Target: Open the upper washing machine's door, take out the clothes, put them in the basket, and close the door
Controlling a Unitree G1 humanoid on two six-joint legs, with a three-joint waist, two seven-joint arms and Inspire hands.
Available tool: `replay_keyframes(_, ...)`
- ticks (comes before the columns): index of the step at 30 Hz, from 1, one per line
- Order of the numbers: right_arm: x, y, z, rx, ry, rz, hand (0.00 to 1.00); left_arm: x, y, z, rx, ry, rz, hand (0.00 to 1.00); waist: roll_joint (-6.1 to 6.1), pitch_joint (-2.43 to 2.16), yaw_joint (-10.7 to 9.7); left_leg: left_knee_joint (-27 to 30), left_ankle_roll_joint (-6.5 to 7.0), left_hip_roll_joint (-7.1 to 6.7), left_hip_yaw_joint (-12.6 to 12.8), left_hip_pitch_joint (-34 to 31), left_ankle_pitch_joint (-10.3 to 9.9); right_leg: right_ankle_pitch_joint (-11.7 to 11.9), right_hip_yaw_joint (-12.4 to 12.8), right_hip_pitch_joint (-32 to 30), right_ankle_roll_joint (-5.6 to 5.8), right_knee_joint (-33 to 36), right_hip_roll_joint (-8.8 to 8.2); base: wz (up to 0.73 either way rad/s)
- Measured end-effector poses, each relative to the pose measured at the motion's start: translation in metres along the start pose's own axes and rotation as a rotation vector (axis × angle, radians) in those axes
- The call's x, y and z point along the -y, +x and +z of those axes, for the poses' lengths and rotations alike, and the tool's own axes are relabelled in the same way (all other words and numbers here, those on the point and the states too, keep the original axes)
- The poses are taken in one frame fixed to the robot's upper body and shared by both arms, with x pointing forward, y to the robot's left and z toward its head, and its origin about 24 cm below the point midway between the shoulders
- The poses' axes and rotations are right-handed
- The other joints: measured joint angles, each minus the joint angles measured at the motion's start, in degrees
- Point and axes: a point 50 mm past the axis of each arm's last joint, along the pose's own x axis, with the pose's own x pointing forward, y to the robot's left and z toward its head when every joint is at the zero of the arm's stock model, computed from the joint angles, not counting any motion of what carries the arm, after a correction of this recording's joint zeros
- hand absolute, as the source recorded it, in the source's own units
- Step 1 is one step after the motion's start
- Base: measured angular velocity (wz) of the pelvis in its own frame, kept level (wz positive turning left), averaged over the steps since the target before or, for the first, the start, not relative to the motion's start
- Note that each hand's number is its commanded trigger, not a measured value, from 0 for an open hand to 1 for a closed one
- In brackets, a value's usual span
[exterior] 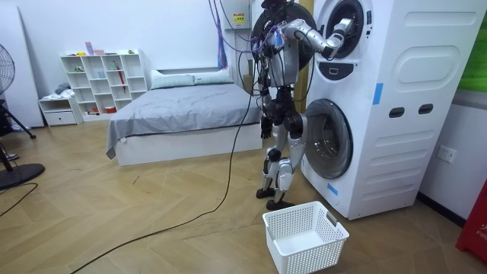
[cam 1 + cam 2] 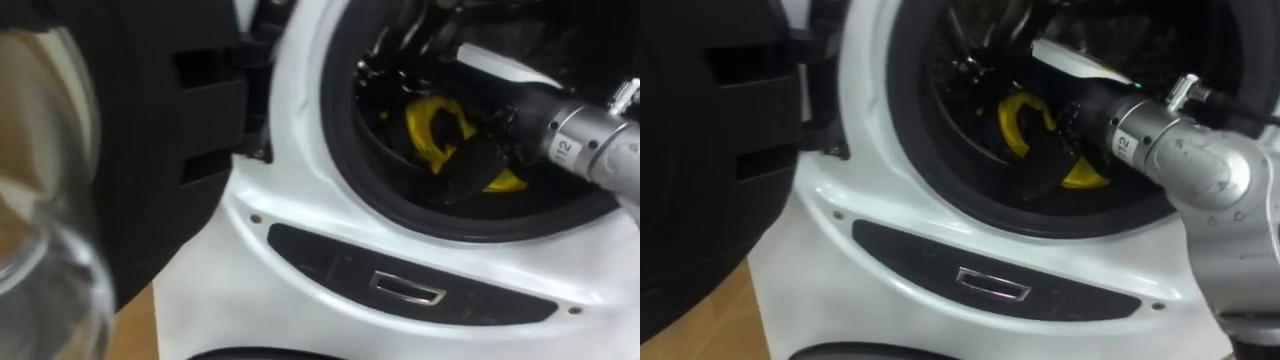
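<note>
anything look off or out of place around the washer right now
Nothing stands out. The door is swung open, the right robot hand is inside the drum by the yellow cloth, and the white basket stands upright on the floor beside the washing machine.

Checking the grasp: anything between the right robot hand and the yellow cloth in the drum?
Nothing. In both eye views the robot hand lies against the yellow cloth, overlapping it inside the drum.
</note>
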Motion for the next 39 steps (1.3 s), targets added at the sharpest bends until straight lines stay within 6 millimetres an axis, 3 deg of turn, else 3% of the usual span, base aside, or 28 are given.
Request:
replay_keyframes(11,0.004,-0.01,0.016,0.002,-0.109,0.058,0.0,-0.015,0.0,0.005,0.017,0.007,0.027,0.0,0.02,0.02,-1.13,-0.07,0.12,-0.19,-0.29,-0.42,-0.05,0.02,-0.21,-0.28,0.14,-0.1,-0.08,0.01)
replay_keyframes(13,0.005,-0.013,0.021,0.015,-0.139,0.06,0.14,-0.015,0.0,0.008,0.032,0.006,0.033,0.0,-0.03,0.01,-1.7,-0.09,0.13,-0.17,-0.27,-0.67,-0.04,0.02,-0.2,-0.52,0.15,-0.12,-0.09,0.0)
replay_keyframes(14,0.006,-0.016,0.023,0.018,-0.167,0.06,0.28,-0.015,0.0,0.009,0.042,0.005,0.043,0.0,-0.11,0.0,-2.01,-0.11,0.15,-0.15,-0.27,-0.77,-0.03,0.02,-0.2,-0.6,0.15,-0.13,-0.09,0.0)
replay_keyframes(15,0.009,-0.019,0.022,0.009,-0.198,0.064,0.58,-0.016,0.0,0.01,0.053,0.004,0.051,0.0,-0.21,0.01,-2.34,-0.08,0.17,-0.14,-0.28,-0.84,-0.02,0.02,-0.21,-0.62,0.16,-0.16,-0.1,0.0)
replay_keyframes(16,0.011,-0.02,0.022,0.0,-0.213,0.065,1.0,-0.016,0.0,0.009,0.058,0.004,0.054,0.0,-0.26,0.0,-2.62,-0.07,0.17,-0.13,-0.3,-0.86,-0.02,0.0,-0.25,-0.64,0.19,-0.19,-0.1,0.0)
replay_keyframes(24,0.021,-0.03,0.02,-0.055,-0.316,0.056,1.0,-0.017,-0.001,0.005,0.067,-0.003,0.068,0.0,-0.68,-0.28,-4.85,-0.23,0.19,0.08,-0.04,-0.84,-0.01,-0.07,0.35,-0.9,0.27,-0.21,-0.09,0.0)
replay_keyframes(30,0.021,-0.032,0.018,-0.06,-0.337,0.052,1.0,-0.018,-0.001,0.005,0.082,-0.007,0.069,0.0,-0.75,-0.29,-4.91,-0.83,0.25,0.3,0.33,-0.36,-0.04,-0.04,2.76,-1.0,0.29,-0.02,0.18,-0.03)
replay_keyframes(39,0.016,-0.037,0.021,-0.047,-0.39,0.069,1.0,-0.017,0.0,0.0,0.075,-0.038,0.059,0.0,-0.96,-0.16,-4.9,-1.27,0.34,0.37,0.55,0.01,-0.09,-0.04,3.72,-0.96,0.31,-0.01,0.26,-0.02)
